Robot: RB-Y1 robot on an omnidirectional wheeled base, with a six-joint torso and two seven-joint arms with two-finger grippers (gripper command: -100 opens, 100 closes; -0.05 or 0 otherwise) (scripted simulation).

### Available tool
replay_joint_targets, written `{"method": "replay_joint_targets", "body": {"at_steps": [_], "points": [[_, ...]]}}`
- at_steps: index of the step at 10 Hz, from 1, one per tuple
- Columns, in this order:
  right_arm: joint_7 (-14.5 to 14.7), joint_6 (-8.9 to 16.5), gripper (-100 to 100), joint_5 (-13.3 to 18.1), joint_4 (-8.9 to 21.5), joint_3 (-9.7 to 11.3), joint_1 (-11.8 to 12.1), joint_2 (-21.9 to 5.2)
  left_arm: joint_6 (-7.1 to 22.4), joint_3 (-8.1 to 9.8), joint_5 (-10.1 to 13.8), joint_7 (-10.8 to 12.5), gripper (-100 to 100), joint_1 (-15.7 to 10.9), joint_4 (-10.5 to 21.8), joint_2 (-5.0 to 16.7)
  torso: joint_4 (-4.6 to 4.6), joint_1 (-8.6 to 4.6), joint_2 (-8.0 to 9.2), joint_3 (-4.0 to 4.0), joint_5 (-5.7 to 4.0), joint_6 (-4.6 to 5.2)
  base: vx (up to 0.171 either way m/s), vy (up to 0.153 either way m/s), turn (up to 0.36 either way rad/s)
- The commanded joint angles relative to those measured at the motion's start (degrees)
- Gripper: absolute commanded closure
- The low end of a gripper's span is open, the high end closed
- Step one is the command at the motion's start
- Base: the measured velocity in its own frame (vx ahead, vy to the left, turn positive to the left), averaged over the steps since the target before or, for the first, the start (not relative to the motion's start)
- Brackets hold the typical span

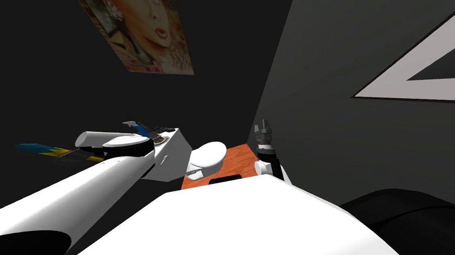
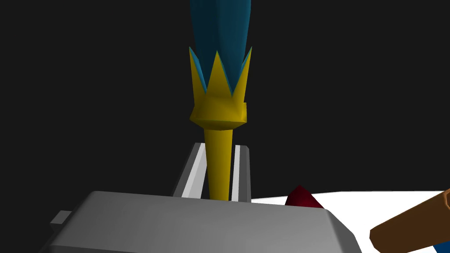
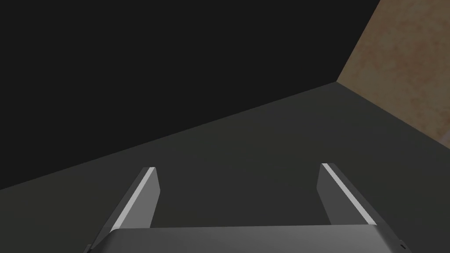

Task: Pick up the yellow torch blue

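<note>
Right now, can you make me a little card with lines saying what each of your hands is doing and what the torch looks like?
torch: thin yellow handle, spiky yellow crown, blue top, pointing away from the gripper
left gripper: shut on the torch's handle, pressing both its sides
right gripper: open, holding nothing
near left gripper: a dark red thing and a brown thing over a white surface
picked up: looks so; the torch seems clear of the white surface
</note>
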Motion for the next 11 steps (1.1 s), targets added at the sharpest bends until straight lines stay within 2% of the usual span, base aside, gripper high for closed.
{"method": "replay_joint_targets", "body": {"at_steps": [1,2,3,4,5,6,7,8,9,10,11], "points": [[0.0,0.0,0,0.0,0.0,0.0,0.0,0.0,-2.3,-1.13,-1.0,2.9,100,0.2,1.9,0.3,0.00,0.00,0.00,0.00,0.00,0.00,-0.072,0.092,-0.085],[0.0,0.0,0,0.0,0.0,0.0,0.0,0.0,-4.2,-2.60,-2.4,4.3,100,-0.3,3.2,-0.5,-0.01,-0.04,-0.04,-0.02,0.02,-0.09,-0.108,0.086,-0.087],[0.0,0.0,0,0.0,0.0,0.0,0.0,0.0,-5.4,-2.60,-2.4,5.6,100,-0.3,3.2,-0.5,-0.02,-0.06,0.03,0.00,0.04,0.01,-0.104,0.070,-0.084],[0.0,0.0,0,0.0,0.0,0.0,0.0,0.0,-7.0,-4.07,-3.9,7.1,100,-0.7,4.5,-1.3,-0.04,-0.09,0.02,-0.01,0.10,-0.05,-0.123,0.065,-0.131],[0.0,0.0,0,0.0,0.0,0.0,0.0,0.0,-8.4,-4.07,-3.9,8.5,100,-0.7,4.5,-1.3,-0.04,-0.12,0.06,0.00,0.10,0.05,-0.095,0.063,-0.080],[0.0,0.0,0,0.0,0.0,0.0,0.0,0.0,-10.2,-5.55,-5.3,10.3,100,-1.2,5.8,-2.1,-0.07,-0.14,0.00,-0.03,0.17,-0.06,-0.089,0.077,-0.109],[0.0,0.0,0,0.0,0.0,0.0,0.0,0.0,-11.4,-5.55,-5.3,11.4,100,-1.2,5.8,-2.1,-0.08,-0.11,-0.03,-0.06,0.16,0.04,-0.089,0.075,-0.073],[0.0,0.0,0,0.0,0.0,0.0,0.0,0.0,-13.3,-7.02,-6.7,13.3,100,-1.6,7.1,-2.9,-0.09,-0.09,-0.05,-0.06,0.19,-0.06,-0.130,0.102,-0.122],[0.0,0.0,0,0.0,0.0,0.0,0.0,0.0,-14.5,-7.02,-6.7,14.2,100,-1.6,7.1,-2.9,-0.08,0.01,0.06,-0.02,0.23,0.01,-0.119,0.083,-0.100],[0.0,0.0,0,0.0,0.0,0.0,0.0,0.0,-16.3,-8.49,-8.2,16.2,100,-2.0,8.4,-3.7,-0.08,-0.01,0.07,0.00,0.25,-0.11,-0.120,0.082,-0.121],[0.0,0.0,0,0.0,0.0,0.0,0.0,0.0,-17.5,-8.49,-8.2,17.0,100,-2.0,8.4,-3.7,-0.08,0.01,0.10,0.01,0.27,-0.07,-0.094,0.071,-0.061]]}}
